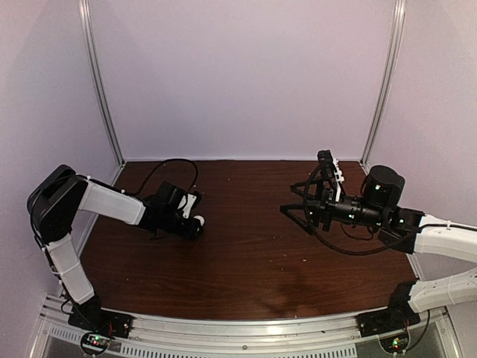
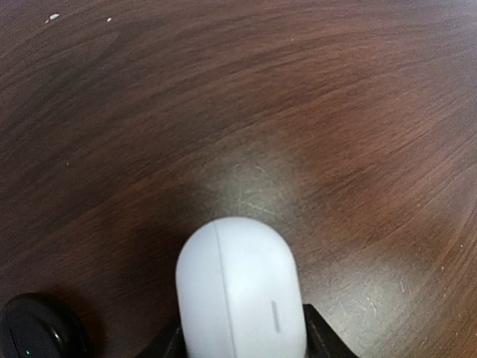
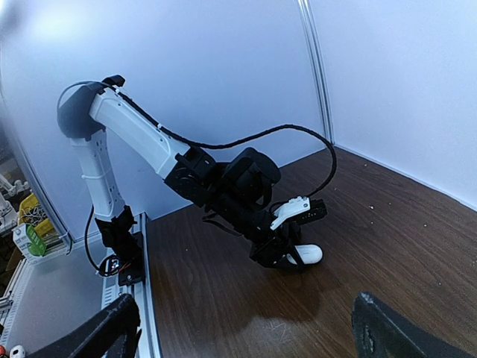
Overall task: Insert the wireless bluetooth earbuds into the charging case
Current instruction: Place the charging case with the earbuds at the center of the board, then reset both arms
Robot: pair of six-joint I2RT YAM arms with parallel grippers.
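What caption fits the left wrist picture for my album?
A white case between the jaws on a brown table, black case beside it.

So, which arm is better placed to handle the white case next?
Left. The left gripper is low at the table, with the white case between its fingers. The right gripper hangs open in the air, far from that case.

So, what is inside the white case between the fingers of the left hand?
Nothing inside can be seen: the white case is closed, and its lid covers whatever it holds. It sits between the fingers of the left hand, a black case beside it.
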